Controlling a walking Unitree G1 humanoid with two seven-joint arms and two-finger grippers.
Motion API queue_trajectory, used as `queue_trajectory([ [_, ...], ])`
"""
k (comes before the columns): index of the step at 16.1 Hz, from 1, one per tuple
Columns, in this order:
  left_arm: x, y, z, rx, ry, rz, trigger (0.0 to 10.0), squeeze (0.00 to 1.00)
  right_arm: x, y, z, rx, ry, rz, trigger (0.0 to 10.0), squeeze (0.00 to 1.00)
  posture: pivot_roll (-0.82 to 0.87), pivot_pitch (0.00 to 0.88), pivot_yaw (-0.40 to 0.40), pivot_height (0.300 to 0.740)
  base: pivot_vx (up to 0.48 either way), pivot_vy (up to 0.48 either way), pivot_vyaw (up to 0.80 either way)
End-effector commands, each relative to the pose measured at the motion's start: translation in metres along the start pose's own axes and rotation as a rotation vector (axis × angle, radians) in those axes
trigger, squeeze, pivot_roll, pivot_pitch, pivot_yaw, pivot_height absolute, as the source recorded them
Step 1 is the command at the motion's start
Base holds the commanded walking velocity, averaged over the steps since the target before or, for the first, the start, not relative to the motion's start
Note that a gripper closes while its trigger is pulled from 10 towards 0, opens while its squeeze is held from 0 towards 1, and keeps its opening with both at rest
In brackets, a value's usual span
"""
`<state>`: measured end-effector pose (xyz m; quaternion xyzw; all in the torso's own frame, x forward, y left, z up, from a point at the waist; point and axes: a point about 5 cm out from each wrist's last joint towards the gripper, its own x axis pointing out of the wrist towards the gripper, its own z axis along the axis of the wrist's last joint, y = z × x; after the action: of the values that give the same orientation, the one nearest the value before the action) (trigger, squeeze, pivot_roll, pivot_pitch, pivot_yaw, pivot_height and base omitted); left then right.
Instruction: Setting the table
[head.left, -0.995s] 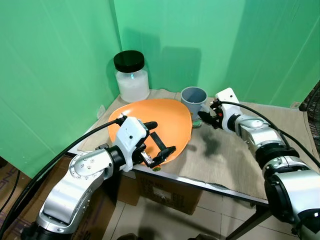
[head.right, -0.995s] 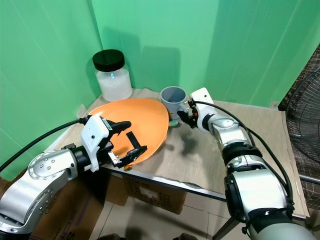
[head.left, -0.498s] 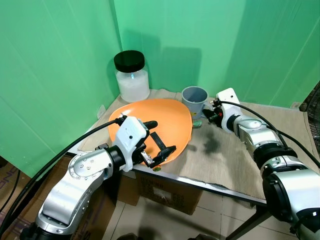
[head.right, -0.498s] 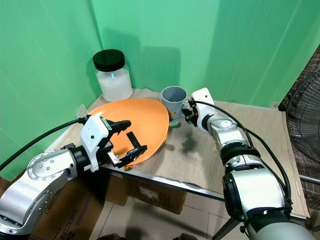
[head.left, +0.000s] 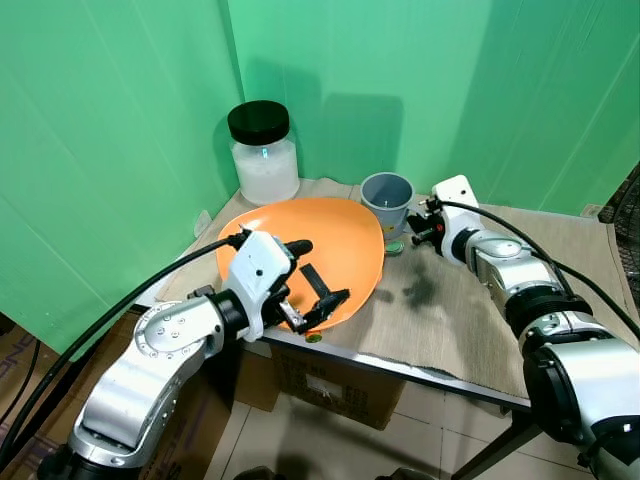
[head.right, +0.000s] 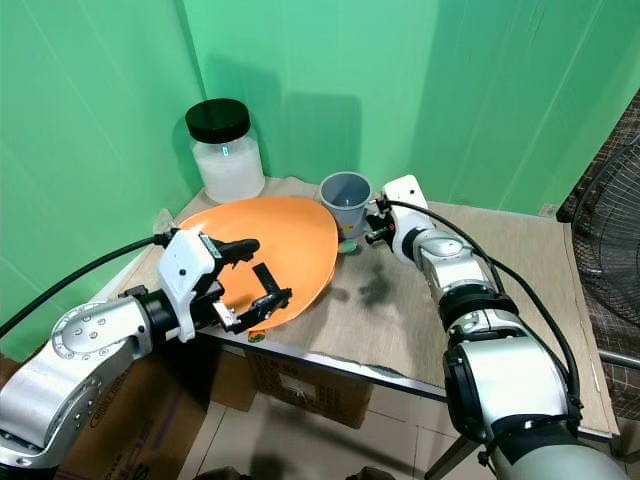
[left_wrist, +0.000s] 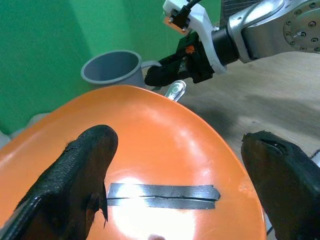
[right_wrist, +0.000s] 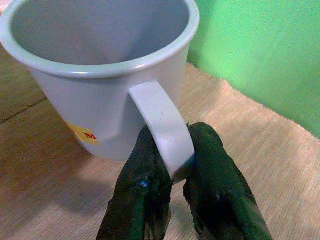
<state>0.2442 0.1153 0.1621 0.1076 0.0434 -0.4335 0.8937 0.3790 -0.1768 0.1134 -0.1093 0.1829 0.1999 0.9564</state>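
Here the grey mug (right_wrist: 105, 75) stands upright on the cloth-covered surface (head.left: 480, 310), just behind the far edge of the orange plate (head.left: 320, 240) and near the black-lidded jar (head.left: 262, 150). The right end effector (right_wrist: 172, 172) reaches it from the robot's right, its two fingers (right_wrist: 145, 195) clamped on the mug's handle (right_wrist: 162, 125). The left end effector (left_wrist: 175, 170) hovers over the plate's near part, fingers spread wide apart, with a strip of grey tape (left_wrist: 162, 195) on the plate between them. A small metal object (left_wrist: 175, 90) lies at the plate's far rim, beside the mug
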Motion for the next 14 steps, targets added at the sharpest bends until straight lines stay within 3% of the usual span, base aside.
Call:
queue_trajectory([
  [1, -0.002, 0.006, 0.003, 0.021, 0.000, 0.020, 10.0, 0.00, 0.001, 0.000, 0.014, -0.017, -0.056, 0.012, 0.0, 0.00, 0.01, 0.000, 0.027, 0.740, 0.000, 0.000, 0.00],
  [4, -0.004, 0.014, 0.010, 0.039, -0.018, 0.065, 10.0, 0.00, -0.006, -0.010, 0.028, -0.045, -0.133, 0.022, 0.0, 0.00, 0.03, 0.000, 0.017, 0.740, 0.000, 0.000, 0.00],
  [5, -0.006, 0.018, 0.010, 0.048, -0.035, 0.121, 10.0, 0.00, -0.021, -0.025, 0.039, -0.021, -0.238, -0.013, 0.0, 0.00, 0.04, 0.000, 0.011, 0.740, 0.000, 0.000, 0.00],
  [6, -0.006, 0.019, 0.010, 0.056, -0.034, 0.139, 10.0, 0.00, -0.025, -0.028, 0.041, -0.015, -0.256, -0.021, 0.0, 0.00, 0.04, 0.000, 0.008, 0.740, 0.000, 0.000, 0.00],
  [7, -0.009, 0.025, 0.011, 0.051, -0.040, 0.228, 10.0, 0.00, -0.043, -0.035, 0.045, -0.028, -0.308, -0.041, 0.0, 0.00, 0.06, 0.000, -0.006, 0.740, 0.000, 0.000, 0.00],
  [10, -0.014, 0.030, 0.009, 0.034, -0.021, 0.347, 10.0, 0.00, -0.070, -0.037, 0.047, -0.025, -0.363, -0.067, 0.0, 0.00, 0.07, 0.000, -0.024, 0.740, 0.000, 0.000, 0.00],
  [11, -0.022, 0.034, 0.007, 0.010, -0.034, 0.473, 10.0, 0.00, -0.090, -0.032, 0.047, 0.026, -0.417, -0.162, 10.0, 0.00, 0.08, 0.000, -0.040, 0.740, 0.000, 0.000, 0.00],
  [13, -0.034, 0.038, 0.006, 0.024, -0.041, 0.627, 10.0, 0.00, -0.112, -0.017, 0.043, 0.077, -0.493, -0.277, 10.0, 0.00, 0.09, 0.000, -0.054, 0.740, 0.000, 0.000, 0.00],
  [14, -0.040, 0.037, 0.007, 0.040, -0.046, 0.704, 10.0, 0.00, -0.123, -0.002, 0.036, 0.097, -0.515, -0.317, 10.0, 0.00, 0.10, 0.000, -0.056, 0.740, 0.000, 0.000, -0.41],
])
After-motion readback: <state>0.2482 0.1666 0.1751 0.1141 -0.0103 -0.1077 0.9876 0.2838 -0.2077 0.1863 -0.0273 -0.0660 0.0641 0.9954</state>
